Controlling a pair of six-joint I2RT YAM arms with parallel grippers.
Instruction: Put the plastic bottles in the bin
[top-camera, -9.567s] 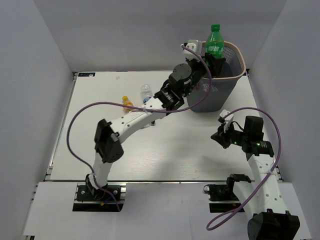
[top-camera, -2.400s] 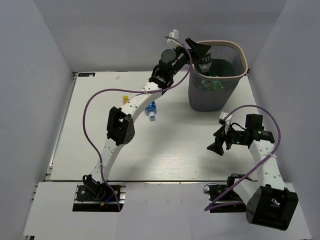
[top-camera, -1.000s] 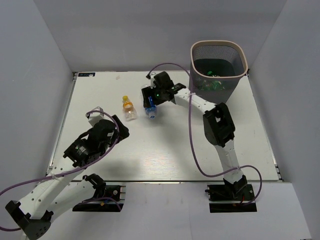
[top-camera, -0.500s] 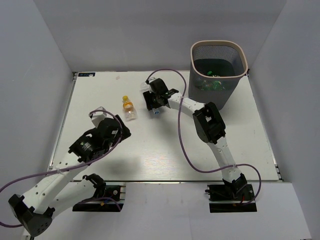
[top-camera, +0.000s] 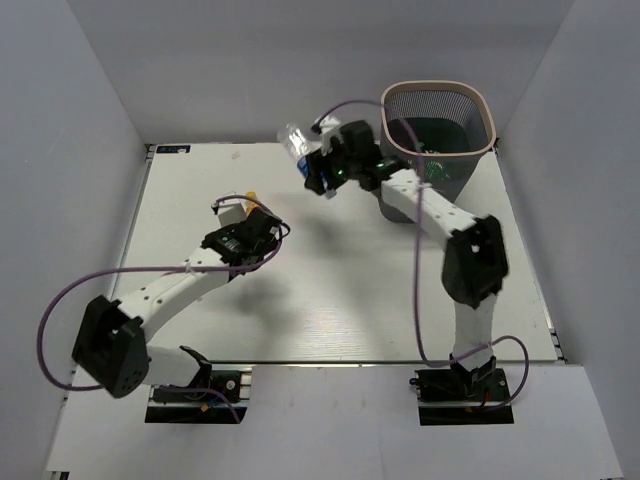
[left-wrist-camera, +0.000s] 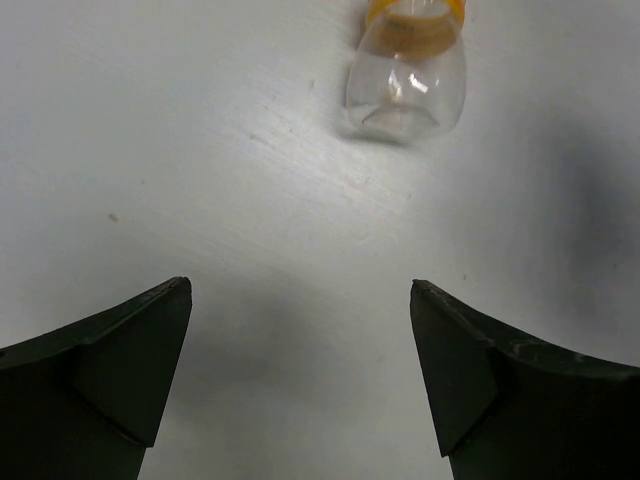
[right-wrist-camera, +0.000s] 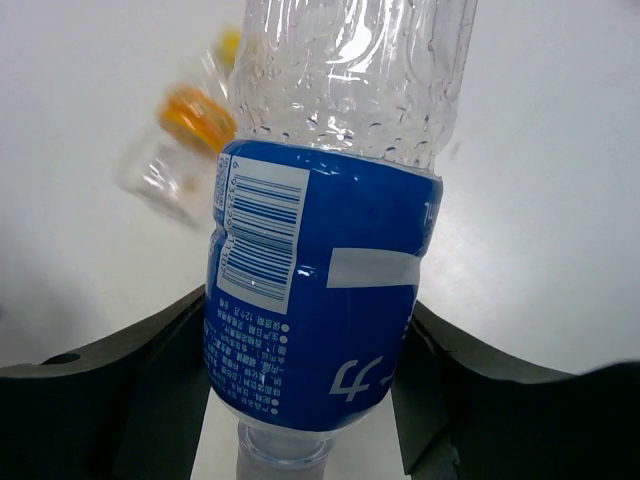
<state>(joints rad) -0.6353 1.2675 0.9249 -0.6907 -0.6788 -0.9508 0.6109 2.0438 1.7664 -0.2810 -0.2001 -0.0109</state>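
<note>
The right pincer (right-wrist-camera: 310, 345) clamps a clear blue-labelled bottle (right-wrist-camera: 345, 130) bearing a barcode (right-wrist-camera: 265, 225); the left pincer (left-wrist-camera: 300, 300) gapes, an orange-banded bottle (left-wrist-camera: 405, 75) ahead of it.

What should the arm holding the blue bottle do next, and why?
Probably swing it across until it is over the bin. The right gripper is shut on the blue-label bottle, held up in the air, but it sits left of the bin's opening.

- The surface (top-camera: 350, 290) I work over is white, with a faint grain.
- One orange-labelled bottle (left-wrist-camera: 405, 75) stands upright on it, left of the middle and toward the far edge.
- The mesh bin (top-camera: 465, 175) stands on it at the far right corner.
</note>
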